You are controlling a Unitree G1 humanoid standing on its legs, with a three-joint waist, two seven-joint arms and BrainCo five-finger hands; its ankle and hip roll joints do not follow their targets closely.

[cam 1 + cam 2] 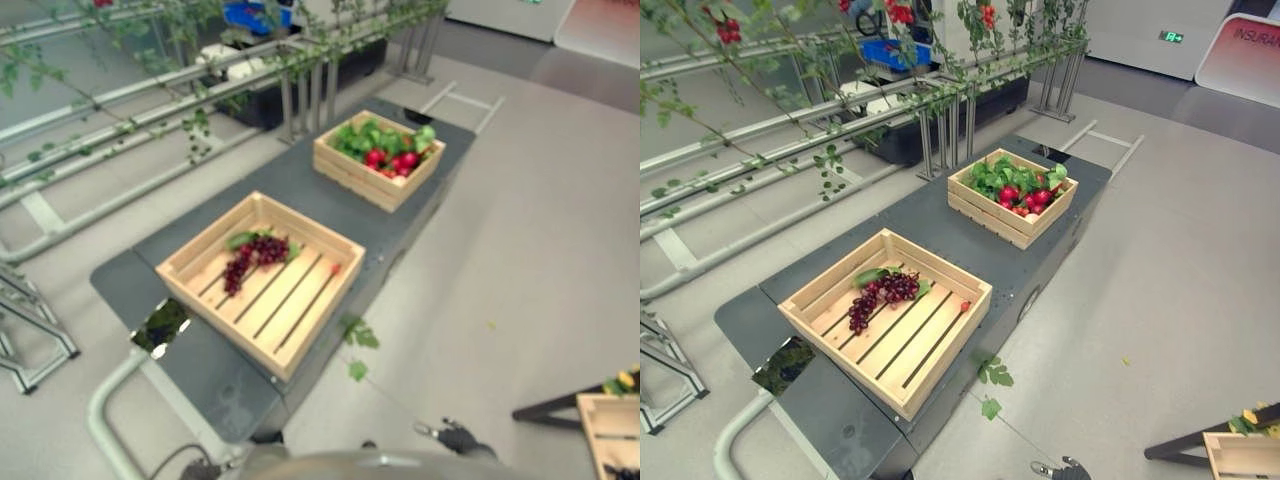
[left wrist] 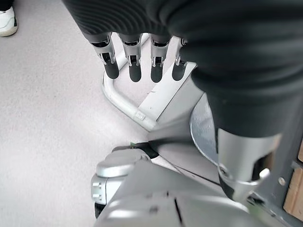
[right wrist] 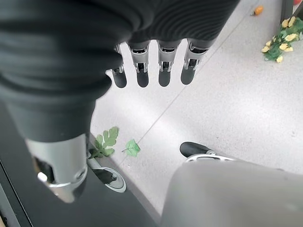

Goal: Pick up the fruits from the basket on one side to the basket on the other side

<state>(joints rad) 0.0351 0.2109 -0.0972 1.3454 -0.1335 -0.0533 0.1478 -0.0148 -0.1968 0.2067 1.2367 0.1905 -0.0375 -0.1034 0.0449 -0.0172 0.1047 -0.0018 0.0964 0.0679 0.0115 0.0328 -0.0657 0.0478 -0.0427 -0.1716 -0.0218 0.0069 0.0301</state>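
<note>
- The left hand [image 2: 142, 61] is hanging low beside the cart, fingers straight and relaxed, holding nothing; pale floor is lying past the fingertips.
- The right hand [image 3: 151, 66] is hanging likewise, fingers loose and empty, above the floor where fallen green leaves [image 3: 106, 142] are lying at the cart's foot.
- The near wooden crate [image 1: 940, 360] is sitting on the dark cart top [image 1: 930, 225], toward 6 o'clock. A bunch of dark grapes [image 1: 878, 295] is lying at its 10 o'clock corner, and one small red fruit [image 1: 964, 306] is resting by the rim at 3 o'clock.
- The far wooden crate [image 1: 985, 212] is standing well apart at 1 o'clock, heaped with red fruits [image 1: 1025, 197] among green leaves.
- Judging by looks, the red fruits are being light, round and smooth, apt to roll from a loose pinch; curling fingers and thumb round one from above seems safest. The leaves may be snagging.
- The grapes are looking soft and floppy; lifting at the stem end would suit.
- Crate walls are rising on every side, so entry is needing to come from overhead. Open floor is lying at 3 o'clock; railings with trailing vines [image 1: 840, 130] are crowding 10 o'clock.
</note>
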